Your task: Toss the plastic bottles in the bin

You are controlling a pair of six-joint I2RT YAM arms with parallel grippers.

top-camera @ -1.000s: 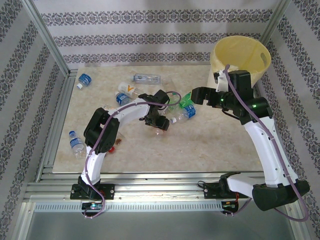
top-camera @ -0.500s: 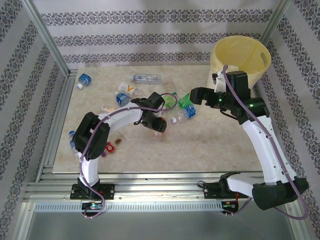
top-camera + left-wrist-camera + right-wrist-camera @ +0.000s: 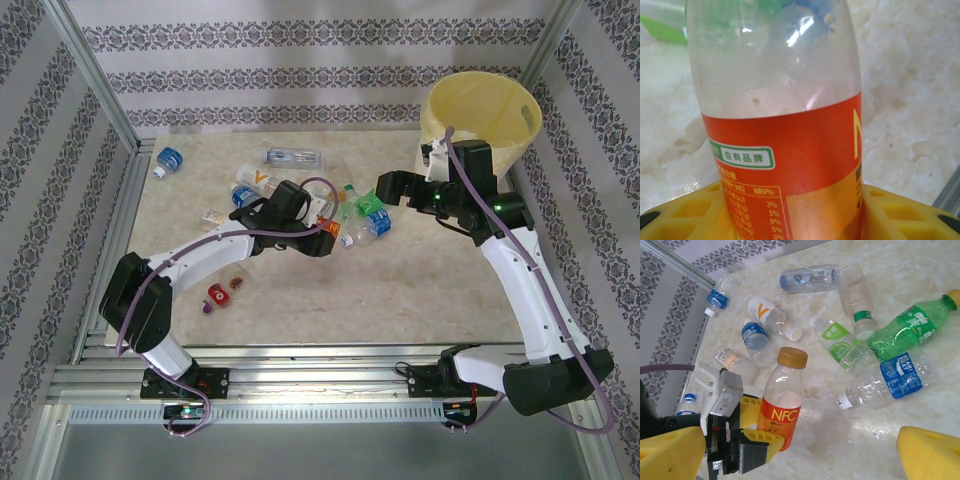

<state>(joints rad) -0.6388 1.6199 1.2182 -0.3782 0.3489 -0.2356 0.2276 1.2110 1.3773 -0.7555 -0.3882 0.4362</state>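
The tabletop [image 3: 420,290] is a pale beige marble pattern, glossy enough to catch the light in the right wrist view. An aluminium frame [image 3: 110,250] edges it. The walls [image 3: 300,75] on 3 sides are white with grey ornamental bands. The bin [image 3: 485,112], round and pale yellow, stands in the far right corner with its mouth up.

The left gripper [image 3: 323,238] reaches to the middle of the table. Its 2 yellow fingers [image 3: 900,215] are clamped on the lower part of the orange-labelled NFC bottle [image 3: 784,407]. This bottle is held aslant and has a brown cap. Its base is clear of the marble. The right gripper [image 3: 384,189] hangs between that bottle and the bin, its yellow fingers [image 3: 930,455] spread wide with nothing between them.

Near the held bottle lie a green bottle [image 3: 902,329], a blue-labelled clear bottle [image 3: 890,376] and a green-labelled clear bottle [image 3: 837,340], close together. To their left lie a white-and-orange-labelled bottle [image 3: 765,311] and a small blue-labelled bottle [image 3: 754,337]. A crushed clear bottle [image 3: 293,156] lies near the far wall, and a blue bottle [image 3: 168,160] lies in the far left corner. All are well apart from the bin.
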